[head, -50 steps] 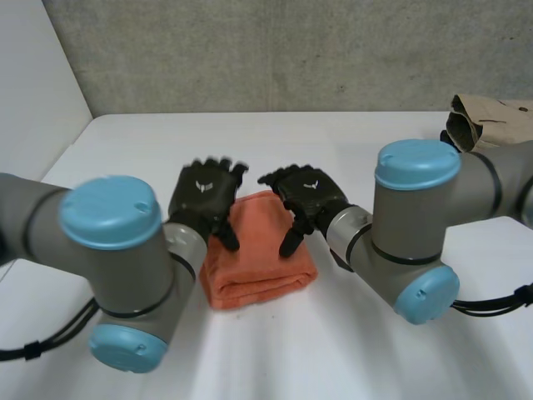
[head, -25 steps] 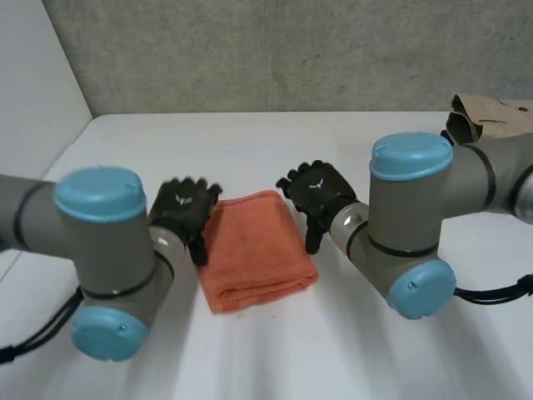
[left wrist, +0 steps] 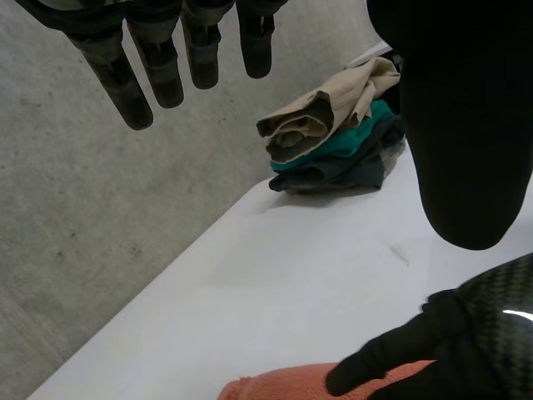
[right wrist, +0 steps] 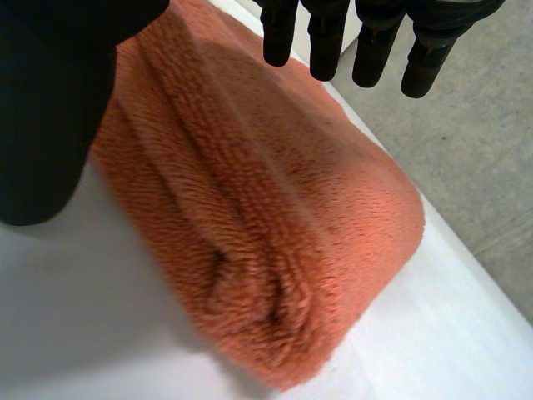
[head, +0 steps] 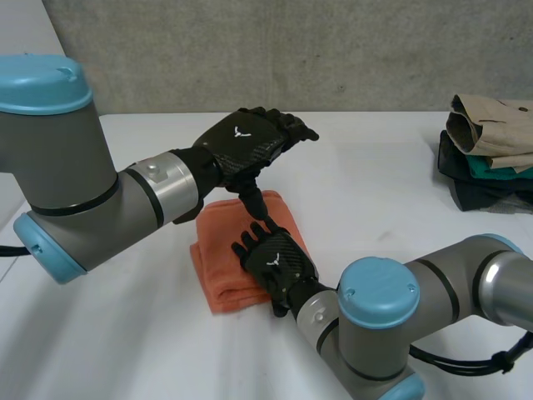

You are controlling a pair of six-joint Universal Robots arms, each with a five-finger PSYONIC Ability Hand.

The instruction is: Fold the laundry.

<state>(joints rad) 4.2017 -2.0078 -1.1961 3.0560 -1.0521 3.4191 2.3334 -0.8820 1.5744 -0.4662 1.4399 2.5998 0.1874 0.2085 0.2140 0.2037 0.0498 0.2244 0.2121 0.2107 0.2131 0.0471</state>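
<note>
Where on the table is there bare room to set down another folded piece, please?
The widest bare patch of table lies between the orange towel and the stack of folded clothes; the strip along the back wall is free too. Both the left hand and right hand crowd the towel.

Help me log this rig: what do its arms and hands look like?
The left arm and right arm are thick grey tubes with round light-blue caps and silver wrist cuffs. The left hand and right hand are black, weave-textured, each bearing a small white mark.
</note>
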